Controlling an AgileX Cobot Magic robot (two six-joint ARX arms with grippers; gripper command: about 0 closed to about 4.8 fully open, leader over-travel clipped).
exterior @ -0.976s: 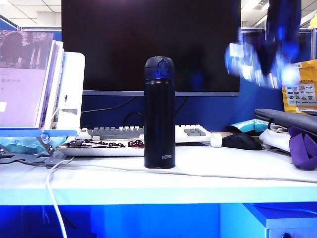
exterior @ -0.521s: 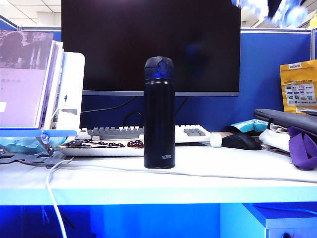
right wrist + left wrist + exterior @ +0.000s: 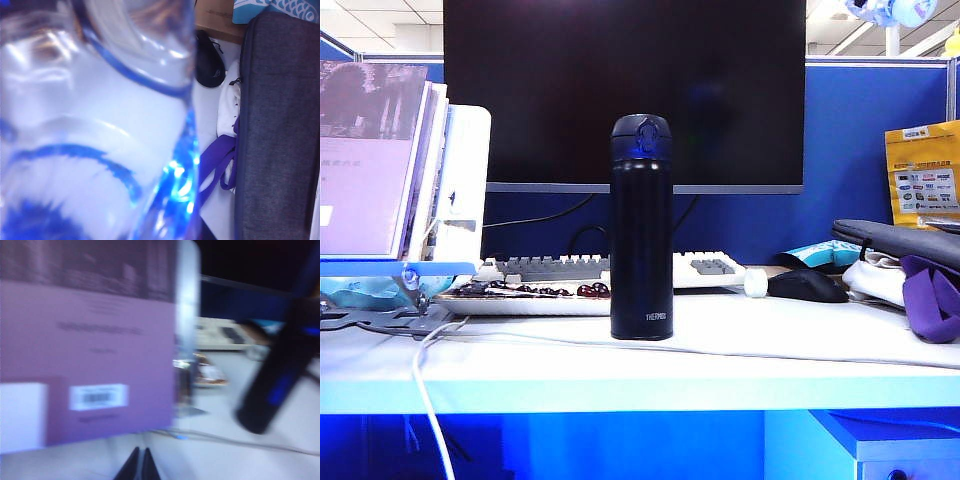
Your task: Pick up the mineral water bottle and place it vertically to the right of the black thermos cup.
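Your right hand (image 3: 890, 10), high at the exterior view's top right, is clamped on the bottle (image 3: 95, 125); your left hand (image 3: 140, 465) is closed, empty, low over the desk (image 3: 740, 350). Descending, you could knock the thermos (image 3: 641, 228) over or set the bottle tilted.

Surface: white desk top (image 3: 740, 370)
Centre: tall matte black thermos cup (image 3: 641, 230), upright
Behind thermos: white keyboard (image 3: 620, 270)
Right of thermos: black mouse (image 3: 807, 285)

Exterior view sharp, strong blue cast; ceiling lights (image 3: 835, 10) glare upper right. Left wrist view motion-blurred throughout. Right wrist view: bottle (image 3: 95, 125) fills frame left, defocused, bright blue-white glints.
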